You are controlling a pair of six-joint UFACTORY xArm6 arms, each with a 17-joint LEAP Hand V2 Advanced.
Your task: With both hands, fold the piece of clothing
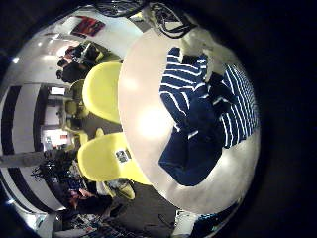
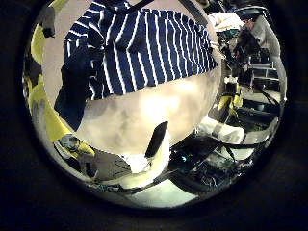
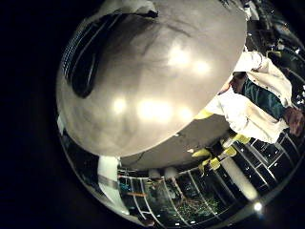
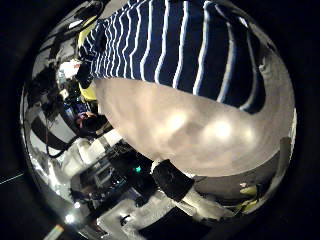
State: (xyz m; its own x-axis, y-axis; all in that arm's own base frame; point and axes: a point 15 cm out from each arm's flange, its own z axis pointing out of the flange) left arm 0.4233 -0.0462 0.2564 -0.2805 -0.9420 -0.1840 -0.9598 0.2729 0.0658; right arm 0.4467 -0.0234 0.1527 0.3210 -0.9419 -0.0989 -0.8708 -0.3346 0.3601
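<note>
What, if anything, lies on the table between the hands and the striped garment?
Nothing visible does. The striped garment lies spread on the round table, and the bare tabletop around it holds no other objects. Most of the palm views look straight at the cloth. The hands themselves are not clearly in view.

No text, number or sign can be read in any view. A small dark label (image 1: 121,156) sits on a yellow chair (image 1: 107,159), but its print is too small to make out.
</note>
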